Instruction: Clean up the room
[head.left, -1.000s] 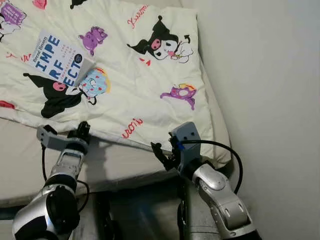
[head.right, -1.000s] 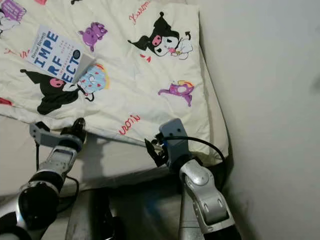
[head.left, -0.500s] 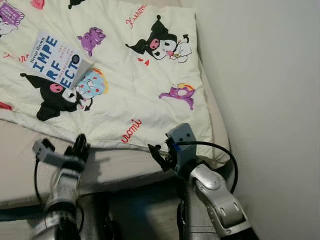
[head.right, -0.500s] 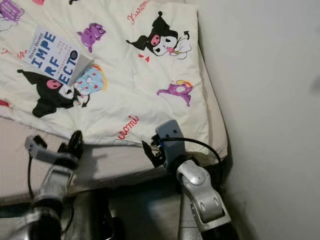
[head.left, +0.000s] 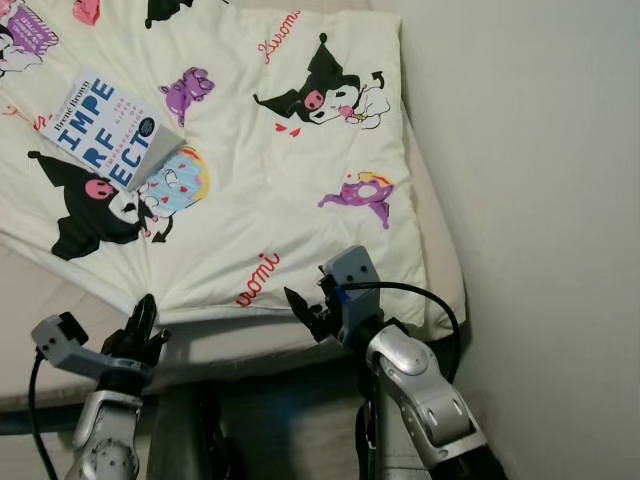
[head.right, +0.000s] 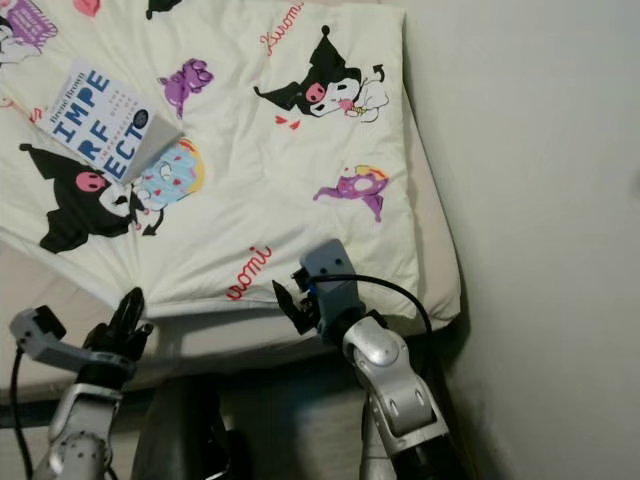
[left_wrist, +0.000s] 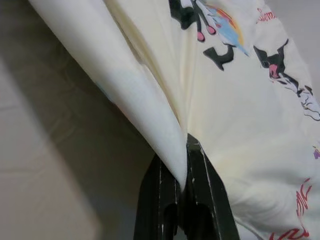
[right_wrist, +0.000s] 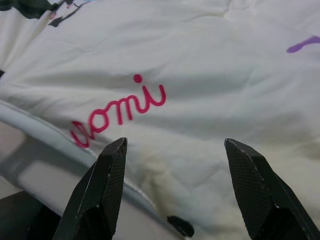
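The left arm has dropped back and down toward 7 o'clock since a second ago, and it has dragged the near edge of the blanket with it, so the cloth now fans out in tight creases from the pinch point. The left gripper (head.left: 143, 318) sits low at 7 o'clock in the head view, its two black fingers (left_wrist: 200, 195) clamped tight together with a fold of the cartoon-print blanket (head.left: 270, 190) squeezed between them; the wrist view shows the cream cloth rising out of the closed tips. The blanket lies spread over the bed, reaching from the centre up to 12 o'clock, its edge lifted off the beige mattress sheet (head.left: 40, 300) at the pinched corner. Over at 5 o'clock, the right gripper (head.left: 300, 312) hovers just at the blanket's near hem, beside the pink lettering (right_wrist: 120, 107); its fingers (right_wrist: 102, 187) stand wide apart, with nothing between them, and the cloth lies under the tips, contact not clear. A book (head.left: 100, 130) with big blue letters on a white cover rests on the blanket at 10 o'clock, well apart from both grippers. The white wall (head.left: 540, 200) runs down the 3 o'clock side, just beside the mattress.
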